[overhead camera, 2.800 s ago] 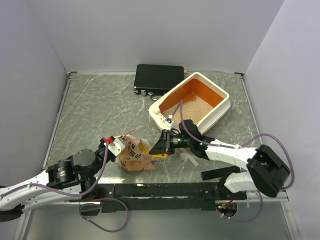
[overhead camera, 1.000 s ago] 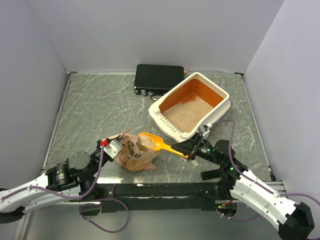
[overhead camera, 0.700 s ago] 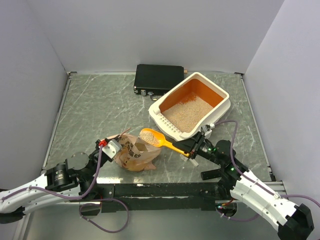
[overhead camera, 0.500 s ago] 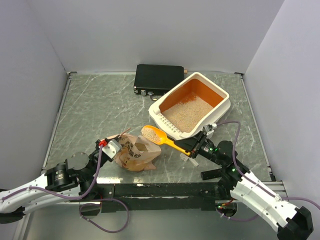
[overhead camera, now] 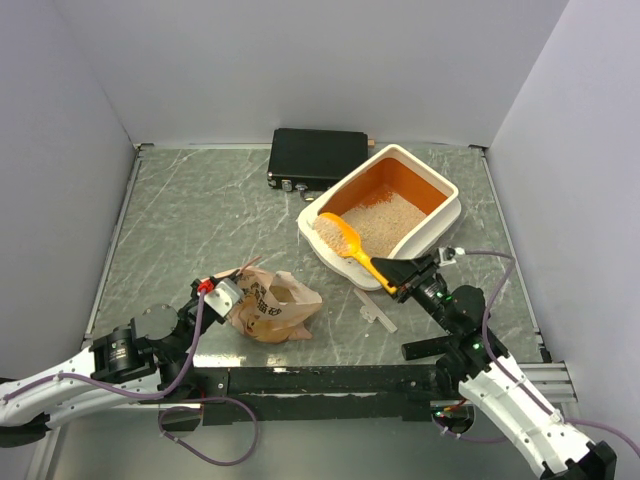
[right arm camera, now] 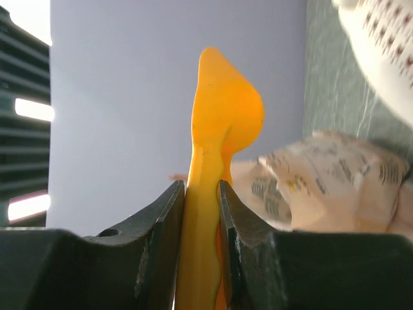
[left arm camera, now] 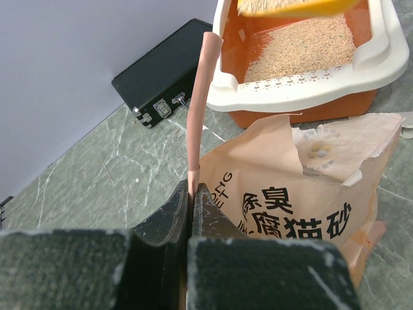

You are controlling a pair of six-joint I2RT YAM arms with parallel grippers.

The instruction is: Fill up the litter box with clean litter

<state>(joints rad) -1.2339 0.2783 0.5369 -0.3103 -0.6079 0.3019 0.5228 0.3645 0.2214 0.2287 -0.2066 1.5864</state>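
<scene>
Both grippers are clamped shut on something. The right gripper (overhead camera: 398, 284) pinches the handle of the yellow-orange scoop (overhead camera: 350, 245) between nearly closed fingers (right arm camera: 161, 219). The scoop's bowl, loaded with granules, is raised over the slotted near end of the litter box (overhead camera: 448, 200). The left gripper (left arm camera: 192, 192) squeezes a thin pink strip (left arm camera: 200, 97) at the edge of the paper bag (left arm camera: 303, 187) (printed with dark characters), whose mouth stands open. The litter box is cream-rimmed and orange inside, set at an angle on the marbled table (overhead camera: 190, 220), just beside the black case (overhead camera: 315, 155). The clean litter (overhead camera: 385, 215) covers its floor in a pale beige layer, leaving the far orange wall bare. The box lies just beyond the right gripper; the bag sits apart from it, nearer the left arm.
</scene>
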